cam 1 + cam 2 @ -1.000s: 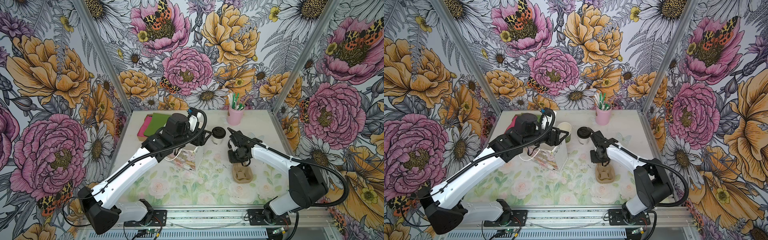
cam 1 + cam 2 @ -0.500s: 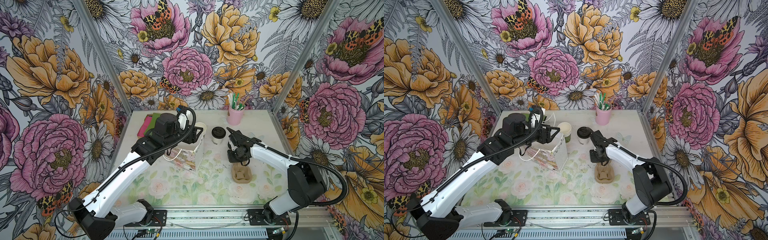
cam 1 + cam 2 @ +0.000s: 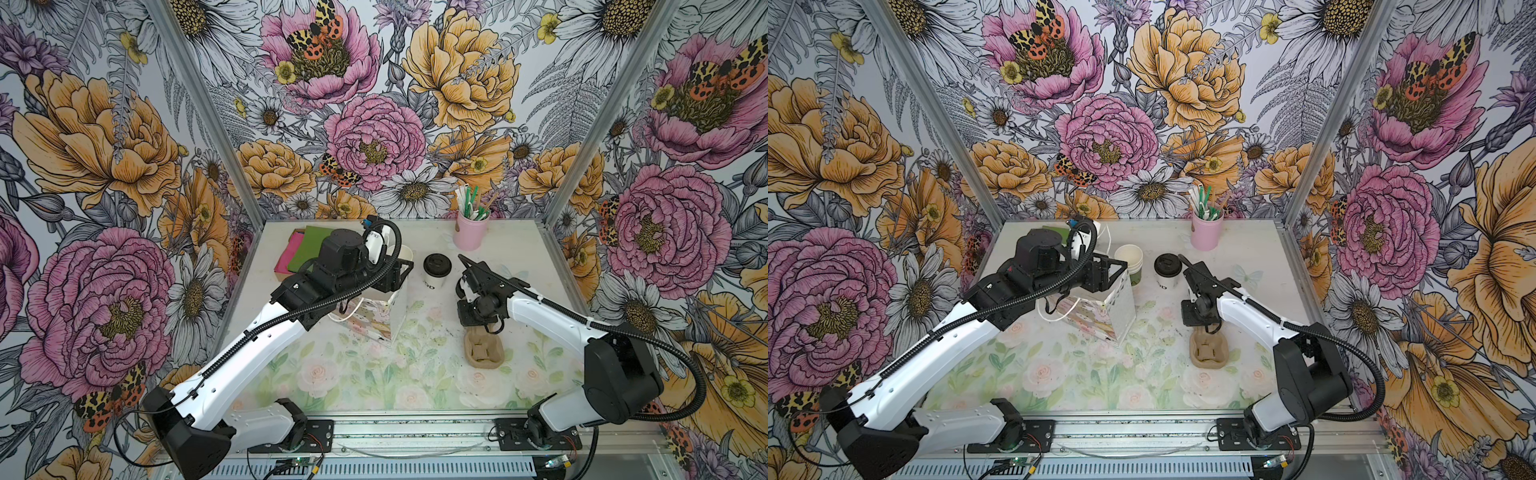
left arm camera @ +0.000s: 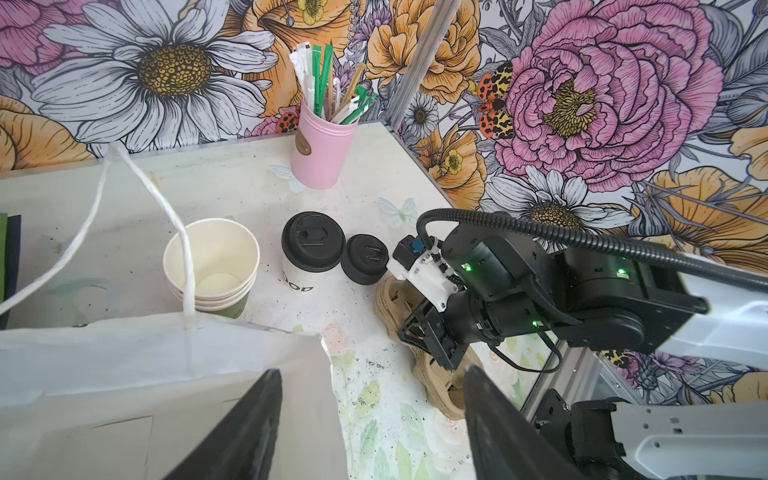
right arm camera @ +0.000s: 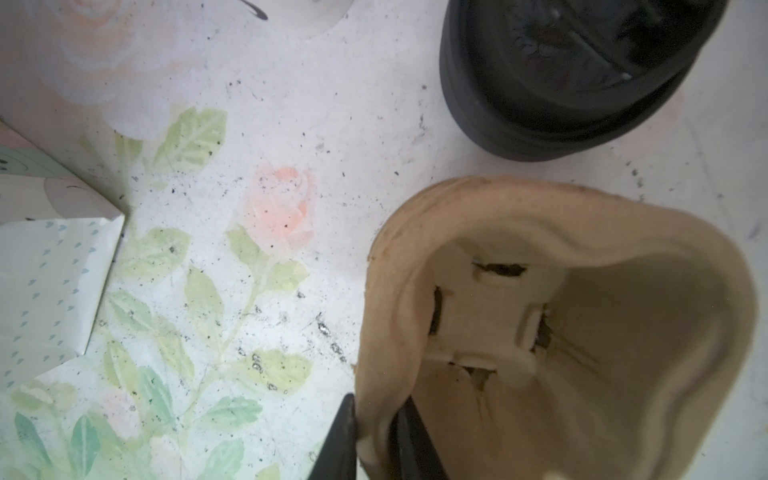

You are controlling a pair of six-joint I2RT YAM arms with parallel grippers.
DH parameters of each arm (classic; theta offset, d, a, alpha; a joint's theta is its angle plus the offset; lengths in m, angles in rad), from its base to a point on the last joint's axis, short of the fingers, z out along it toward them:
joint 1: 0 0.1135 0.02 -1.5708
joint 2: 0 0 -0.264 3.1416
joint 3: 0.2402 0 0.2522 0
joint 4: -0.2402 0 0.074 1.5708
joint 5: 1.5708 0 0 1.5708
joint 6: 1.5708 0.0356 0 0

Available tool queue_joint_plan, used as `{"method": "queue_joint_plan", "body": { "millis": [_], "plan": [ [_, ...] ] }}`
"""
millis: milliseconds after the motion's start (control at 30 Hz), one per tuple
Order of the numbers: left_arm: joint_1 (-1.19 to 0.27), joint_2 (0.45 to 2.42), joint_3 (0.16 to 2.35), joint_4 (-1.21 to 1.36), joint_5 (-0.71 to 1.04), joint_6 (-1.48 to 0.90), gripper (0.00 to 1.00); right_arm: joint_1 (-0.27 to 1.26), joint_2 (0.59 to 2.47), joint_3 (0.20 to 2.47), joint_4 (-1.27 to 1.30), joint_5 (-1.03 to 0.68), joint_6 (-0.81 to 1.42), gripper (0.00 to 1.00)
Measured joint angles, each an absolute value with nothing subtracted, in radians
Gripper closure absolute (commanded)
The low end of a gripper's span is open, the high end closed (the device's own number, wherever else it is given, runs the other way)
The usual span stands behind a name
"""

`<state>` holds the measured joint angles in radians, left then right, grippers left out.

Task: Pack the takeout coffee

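1. The takeout coffee (image 3: 437, 270) is being seen upright on the counter (image 3: 353, 382), lid on, near the paper gift bag (image 3: 388, 311), beyond its far corner on the right arm's side.
2. The left tool (image 4: 370, 374) is being held wide open over the bag's top edge. One finger is above the opening and the other is outside it, and nothing is being gripped.
3. The right tool (image 5: 378, 405) is being pinched nearly closed on the rim of the pulp cup carrier (image 5: 582, 291), which is lying near the bag on that same side.
4. A stack of lidless paper cups (image 4: 212, 266) is being shown just behind the bag.
5. Loose black lids (image 4: 365, 257) are being shown beyond the coffee from the bag.
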<state>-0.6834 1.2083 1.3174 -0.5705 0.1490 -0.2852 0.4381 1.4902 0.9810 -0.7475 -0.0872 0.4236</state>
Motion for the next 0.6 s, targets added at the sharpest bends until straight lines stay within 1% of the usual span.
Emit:
{"method": "queue_joint_plan", "body": {
  "millis": [333,600],
  "plan": [
    [-0.685,1.209,1.317,-0.57,0.149,-0.286,0.3,0.386,1.477,0.916,-0.661,-0.225,0.424,0.78],
    [-0.685,1.214,1.317,-0.566,0.149,-0.286,0.3,0.342,1.458,0.866,-0.595,-0.327,0.428,0.78]
  ]
}}
